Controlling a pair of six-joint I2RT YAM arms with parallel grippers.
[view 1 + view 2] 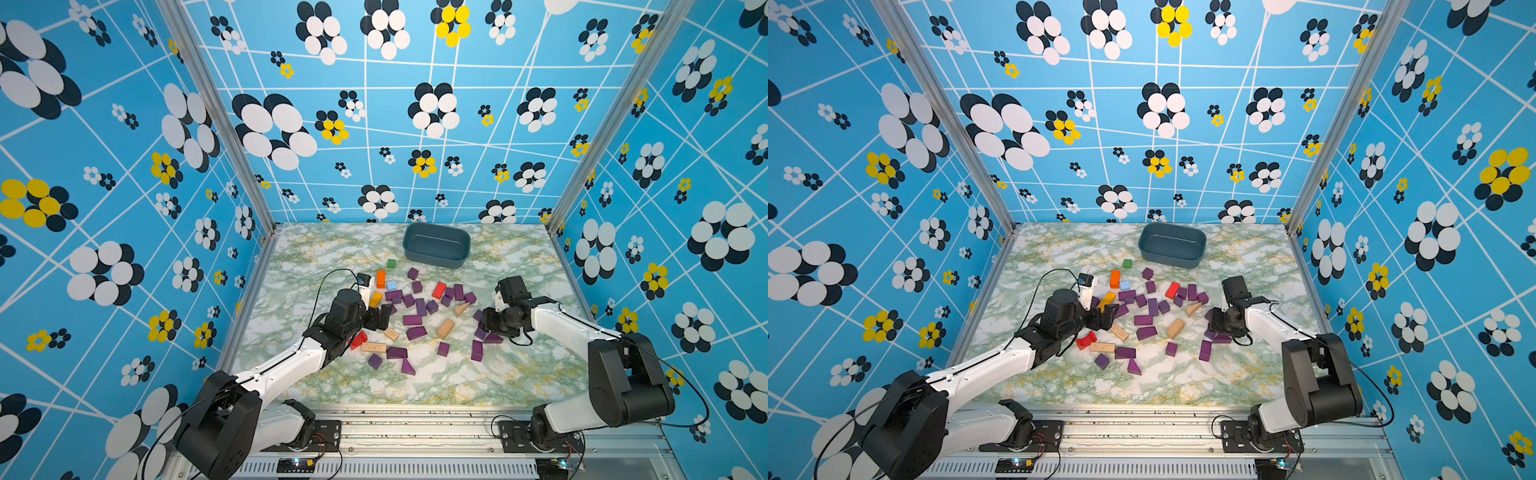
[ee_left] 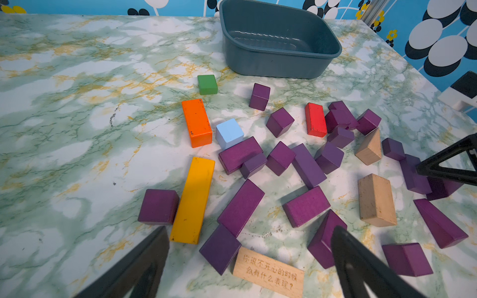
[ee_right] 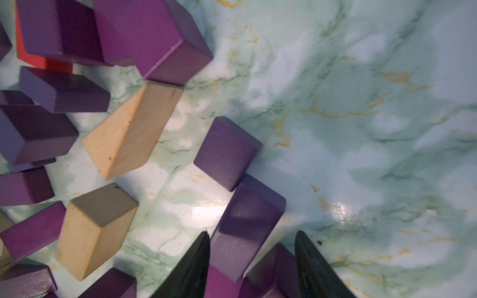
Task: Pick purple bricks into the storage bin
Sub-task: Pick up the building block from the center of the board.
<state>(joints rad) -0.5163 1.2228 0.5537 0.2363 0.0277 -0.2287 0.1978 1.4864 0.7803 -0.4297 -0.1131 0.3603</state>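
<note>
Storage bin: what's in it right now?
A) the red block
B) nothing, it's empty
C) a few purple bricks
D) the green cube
B: the left wrist view shows the storage bin with a bare floor, while the purple bricks in view lie out on the table.

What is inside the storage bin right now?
Nothing shows inside the storage bin: its bare floor is visible, no purple bricks yet. Its near wall hides a strip of floor.
</note>
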